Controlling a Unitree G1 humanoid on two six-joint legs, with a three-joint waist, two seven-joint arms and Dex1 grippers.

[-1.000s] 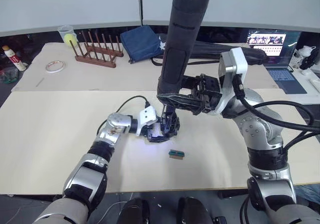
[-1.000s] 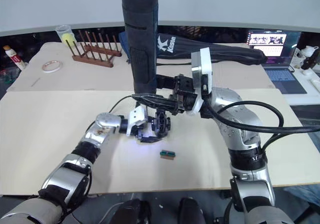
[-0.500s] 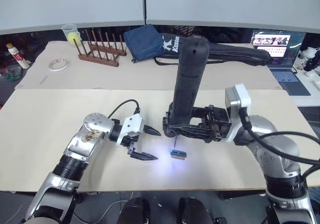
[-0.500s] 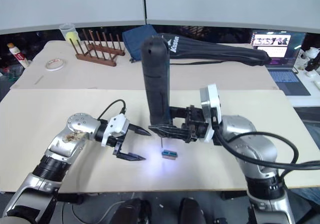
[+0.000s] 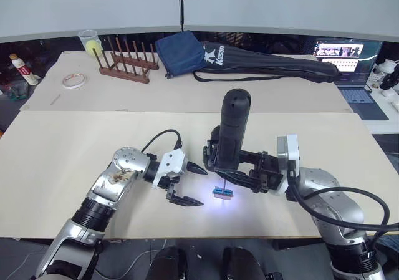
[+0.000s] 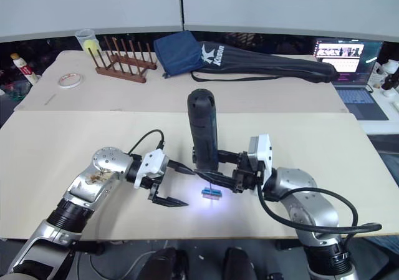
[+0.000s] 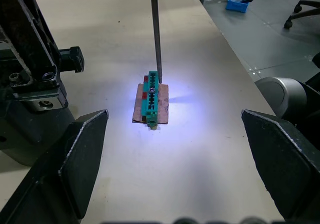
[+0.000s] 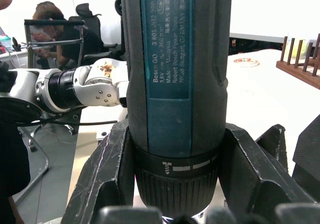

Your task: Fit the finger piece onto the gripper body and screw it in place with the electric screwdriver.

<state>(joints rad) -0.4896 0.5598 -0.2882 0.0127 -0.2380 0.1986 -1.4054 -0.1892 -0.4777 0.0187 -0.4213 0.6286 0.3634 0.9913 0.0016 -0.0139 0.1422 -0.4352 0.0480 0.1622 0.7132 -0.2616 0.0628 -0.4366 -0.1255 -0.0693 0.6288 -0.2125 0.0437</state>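
- One tool, the electric screwdriver [image 5: 232, 135], stands gripped in our right gripper [image 5: 240, 175], its bit on the green block [image 7: 151, 103].
- Our left gripper [image 5: 190, 184] waits wide open beside the block.
- We think screw pickup comes next.

Silver jointed arms with black cable loops; white wrist blocks; black pointed fingers [image 5: 187, 201].

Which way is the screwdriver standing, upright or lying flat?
Upright: the screwdriver stands in the right gripper, bit down on the green block.
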